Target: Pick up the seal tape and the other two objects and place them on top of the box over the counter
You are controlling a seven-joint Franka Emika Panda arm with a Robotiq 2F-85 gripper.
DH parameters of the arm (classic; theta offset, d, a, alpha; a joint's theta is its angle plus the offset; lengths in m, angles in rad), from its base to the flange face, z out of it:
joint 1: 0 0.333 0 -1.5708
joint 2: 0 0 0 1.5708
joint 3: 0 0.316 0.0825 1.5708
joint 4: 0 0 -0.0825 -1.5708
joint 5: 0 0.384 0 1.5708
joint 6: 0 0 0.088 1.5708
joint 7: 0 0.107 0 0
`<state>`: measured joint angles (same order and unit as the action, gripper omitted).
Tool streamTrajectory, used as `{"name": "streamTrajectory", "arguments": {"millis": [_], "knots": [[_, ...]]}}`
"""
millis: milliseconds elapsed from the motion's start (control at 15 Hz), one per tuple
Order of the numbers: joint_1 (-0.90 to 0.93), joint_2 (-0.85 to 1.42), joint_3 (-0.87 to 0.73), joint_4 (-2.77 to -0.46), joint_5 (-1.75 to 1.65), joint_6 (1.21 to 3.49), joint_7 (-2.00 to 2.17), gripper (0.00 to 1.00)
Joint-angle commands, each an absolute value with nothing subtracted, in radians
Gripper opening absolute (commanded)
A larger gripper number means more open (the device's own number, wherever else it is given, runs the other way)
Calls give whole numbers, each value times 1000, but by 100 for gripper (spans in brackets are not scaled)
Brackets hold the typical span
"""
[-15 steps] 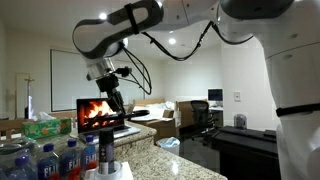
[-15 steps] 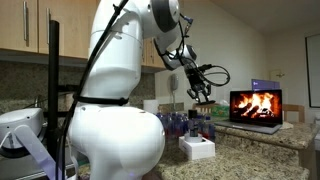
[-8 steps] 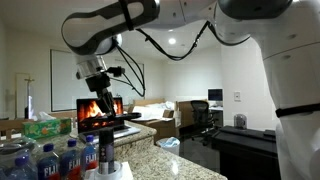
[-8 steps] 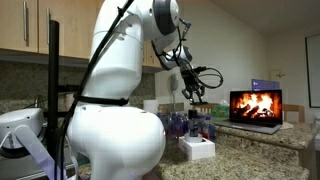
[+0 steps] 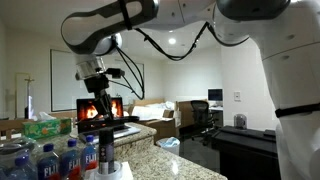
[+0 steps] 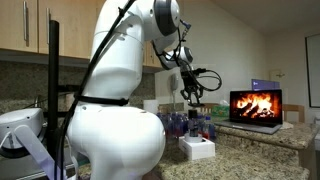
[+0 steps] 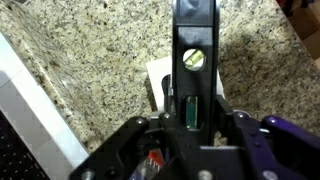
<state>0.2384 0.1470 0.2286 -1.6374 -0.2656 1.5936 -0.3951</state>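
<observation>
Fingers (image 7: 190, 128) clamped on one black spirit level (image 7: 193, 40); you have it clear above one box (image 7: 157, 82) near tabletop (image 7: 90, 50) edge.

The arm (image 5: 112, 24) arched overhead, bent at the elbow; the gripper (image 5: 101, 108) hung pointing down; its jaws clamped a flat black spirit level (image 7: 192, 40).

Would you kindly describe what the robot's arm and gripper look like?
The arm is glossy white, built of rounded, bulbous segments joined by dark bands. Black cables loop out near the wrist. The gripper is black and blocky, with dark fingers. No markings are legible.
</observation>
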Motion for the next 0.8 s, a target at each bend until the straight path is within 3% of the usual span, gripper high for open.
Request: {"name": "streamTrajectory", "arguments": {"millis": [0, 733], "knots": [[225, 165, 225, -1628, -229, 1600, -418, 16], [217, 198, 218, -1603, -189, 1622, -423, 16]]}}
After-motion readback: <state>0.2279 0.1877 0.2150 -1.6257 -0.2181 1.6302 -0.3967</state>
